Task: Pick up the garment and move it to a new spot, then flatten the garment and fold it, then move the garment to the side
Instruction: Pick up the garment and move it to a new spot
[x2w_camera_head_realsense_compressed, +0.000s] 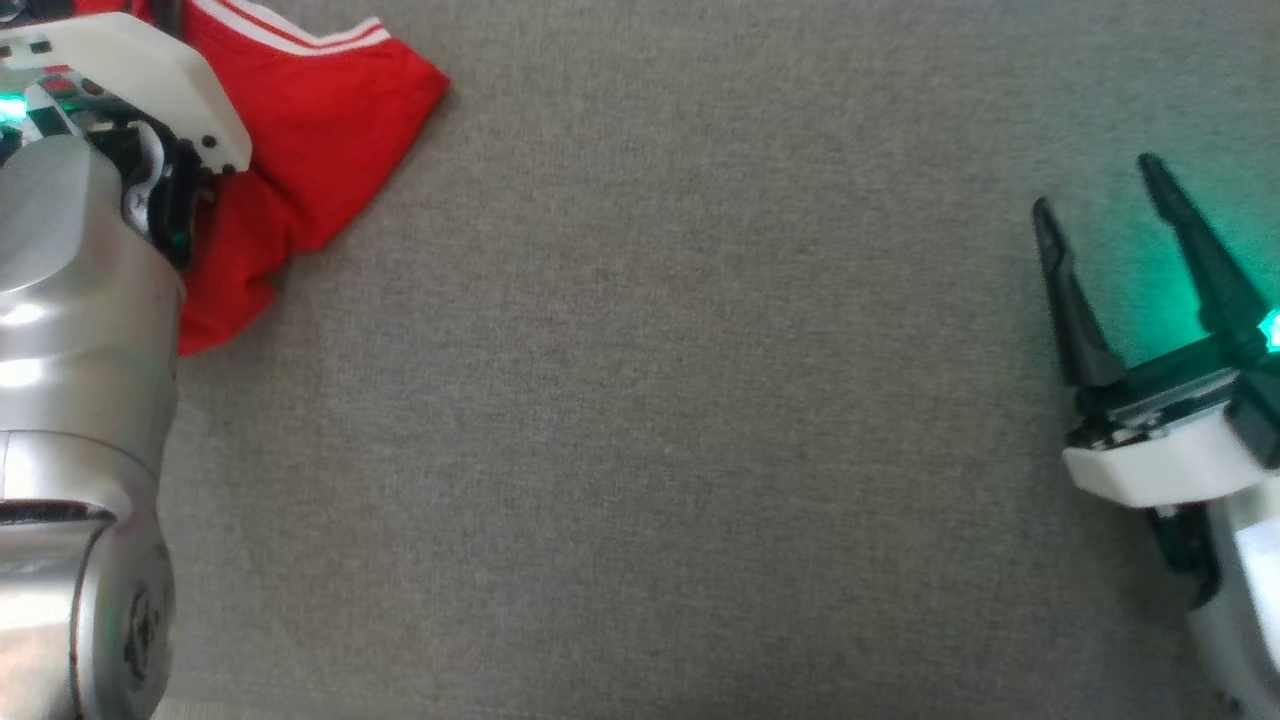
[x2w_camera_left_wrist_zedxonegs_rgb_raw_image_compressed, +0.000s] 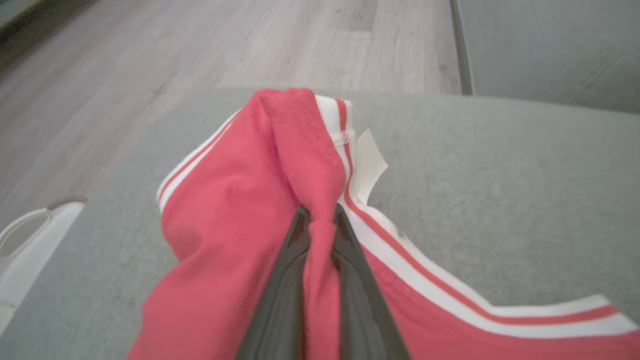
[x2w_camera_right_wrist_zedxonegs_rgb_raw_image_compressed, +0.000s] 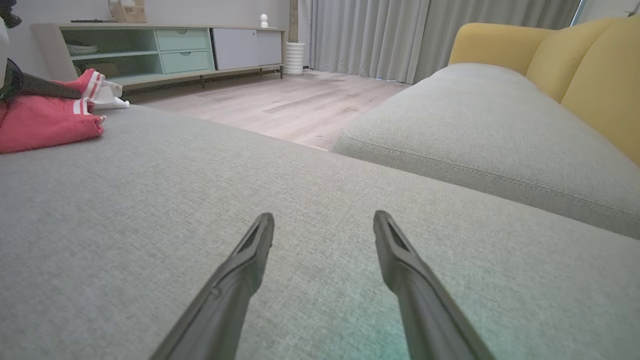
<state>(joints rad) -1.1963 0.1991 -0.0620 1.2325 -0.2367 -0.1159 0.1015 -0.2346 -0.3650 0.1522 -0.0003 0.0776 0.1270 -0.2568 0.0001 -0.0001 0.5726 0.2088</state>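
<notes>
The left end effector (x2w_camera_left_wrist_zedxonegs_rgb_raw_image_compressed: 320, 214) is clamped on a fold of the red garment with white-striped trim (x2w_camera_left_wrist_zedxonegs_rgb_raw_image_compressed: 225, 215), at the far-left corner of the grey fabric cushion (x2w_camera_head_realsense_compressed: 650, 420). The right end effector (x2w_camera_right_wrist_zedxonegs_rgb_raw_image_compressed: 324, 220) hovers with fingers apart, well away.

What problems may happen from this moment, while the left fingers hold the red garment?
The left gripper pinches only a thin fold of the red garment between its fingers; it may slip out when lifted.
The garment lies near the cushion edge, with floor beyond; it might slide off.
</notes>
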